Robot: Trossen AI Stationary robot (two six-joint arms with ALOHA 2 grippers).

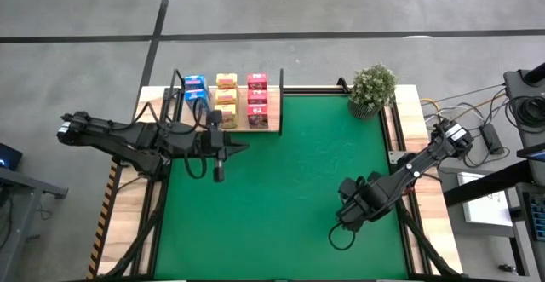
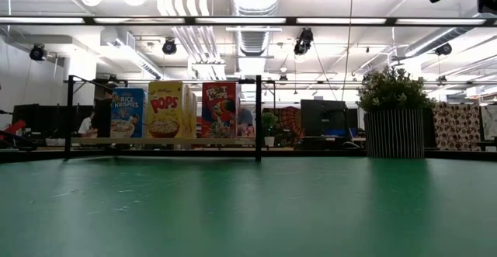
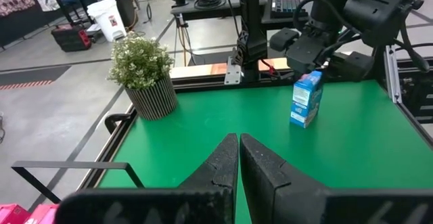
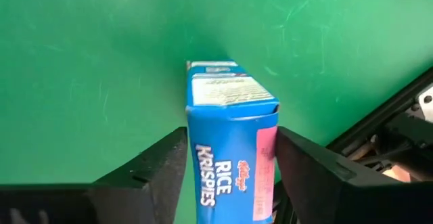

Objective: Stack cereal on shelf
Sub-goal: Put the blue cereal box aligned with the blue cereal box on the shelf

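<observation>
- Green matting (image 1: 281, 197) covers my work surface, with an open workshop behind it in the low view.
- My blue cereal box (image 4: 230, 143) stands upright on the mat near its right edge, well apart from the shelf (image 1: 264, 127). Its long axis runs vertical, and the side bearing its name faces the right wrist camera.
- I have the right gripper (image 4: 230, 173) straddling that box, one finger on each side. The fingers sit just beside the card, but whether they press it yet I cannot tell (a sliver of shadow hides the contact).
- The shelf at the mat's far left corner already carries the other boxes in three rows: blue, yellow, pink. The blue row (image 1: 195, 87) looks to have room left.
- My left gripper (image 3: 238, 163) waits in front of the shelf, fingers pressed together with nothing between them.
- A potted plant (image 1: 372, 89) sits at the mat's far right corner, clear of my likely path.
- Risks as I judge them:
  - A tall, narrow box tips easily. An uneven squeeze could topple or twist it.
  - Thin card may crush under too firm a grip.
  - On the way over, the carried box could clip the shelf's black posts or knock its neighbours, and the parked left arm crowds the approach.
</observation>
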